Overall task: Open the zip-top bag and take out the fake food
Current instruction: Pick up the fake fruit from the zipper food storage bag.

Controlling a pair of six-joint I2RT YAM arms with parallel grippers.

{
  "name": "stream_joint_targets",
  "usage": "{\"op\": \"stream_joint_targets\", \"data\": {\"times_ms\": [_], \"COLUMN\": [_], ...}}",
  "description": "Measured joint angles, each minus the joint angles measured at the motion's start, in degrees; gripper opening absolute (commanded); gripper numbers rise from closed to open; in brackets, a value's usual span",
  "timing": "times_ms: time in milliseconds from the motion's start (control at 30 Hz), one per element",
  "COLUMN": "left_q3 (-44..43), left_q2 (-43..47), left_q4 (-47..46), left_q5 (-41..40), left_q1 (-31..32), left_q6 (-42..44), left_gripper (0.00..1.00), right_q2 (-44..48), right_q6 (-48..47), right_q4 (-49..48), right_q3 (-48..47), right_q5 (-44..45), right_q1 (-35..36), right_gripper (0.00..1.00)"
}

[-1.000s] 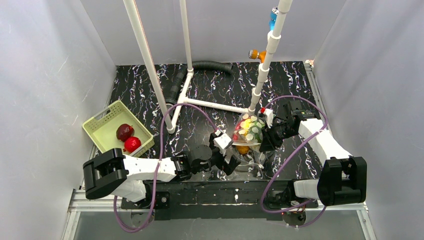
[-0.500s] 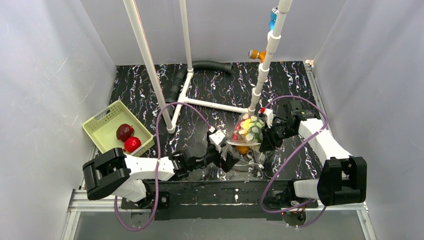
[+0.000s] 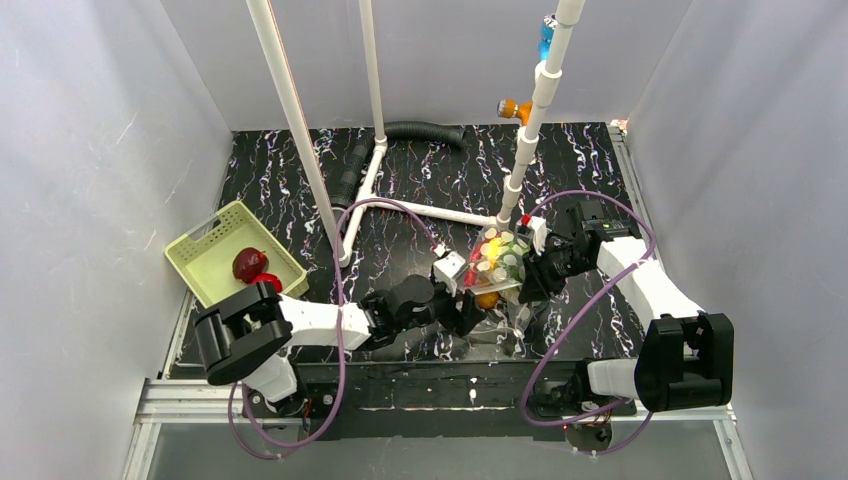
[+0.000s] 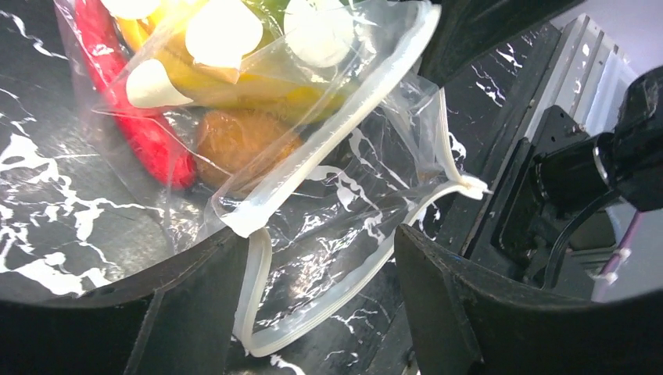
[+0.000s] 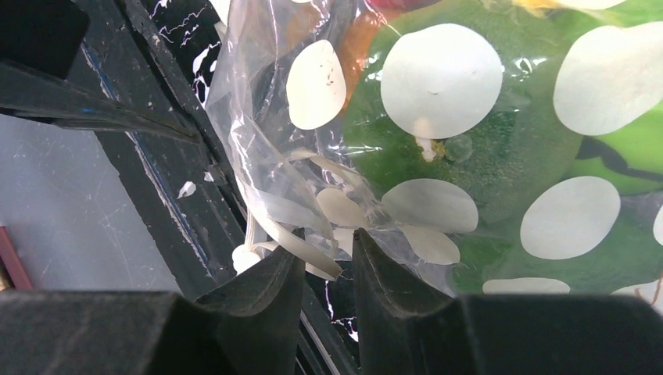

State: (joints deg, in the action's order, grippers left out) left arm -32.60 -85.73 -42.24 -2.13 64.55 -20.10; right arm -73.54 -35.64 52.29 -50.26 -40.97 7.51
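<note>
Zip-top bag (image 3: 497, 262) is right of the middle of the table (image 3: 400, 170), holding the fake food (image 4: 234, 86): a chili (image 4: 148, 133), a banana (image 4: 258, 86) and a green piece (image 5: 469, 156). The right gripper (image 5: 324, 266) is clenched on its zip strip. The left gripper (image 4: 320, 258) is released, its fingers apart around the bag's open mouth

White-and-black left arm (image 3: 310, 322) stretched low toward the right, its black two-finger left gripper (image 4: 320, 234) with jaws standing wide apart, matching right arm (image 3: 645, 280) bent at the elbow, reaching left, black right gripper (image 5: 324, 262) narrowly pinching the clear dotted plastic zip-top bag (image 5: 469, 156) by its rim
</note>
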Motion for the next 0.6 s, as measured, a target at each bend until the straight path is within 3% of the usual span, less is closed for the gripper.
{"op": "stream_joint_targets", "data": {"times_ms": [100,267,600], "left_q3": [-2.27,-3.04,-3.04], "left_q2": [-2.01,-0.9,13.53], "left_q4": [2.27,5.97,16.92], "left_q5": [-0.9,-5.01,-9.62], "left_q1": [0.0,0.55,4.2], "left_q6": [-5.25,-12.39,-23.17], "left_gripper": [0.59,0.65,0.65], "right_q2": [0.0,0.0,0.0], "right_q6": [0.59,1.22,2.08], "right_q4": [-0.26,-0.94,-1.53], "right_q3": [0.0,0.0,0.0], "right_q5": [0.0,0.02,0.09], "right_q1": [0.0,0.0,0.5], "right_gripper": [0.36,0.36,0.36]}}
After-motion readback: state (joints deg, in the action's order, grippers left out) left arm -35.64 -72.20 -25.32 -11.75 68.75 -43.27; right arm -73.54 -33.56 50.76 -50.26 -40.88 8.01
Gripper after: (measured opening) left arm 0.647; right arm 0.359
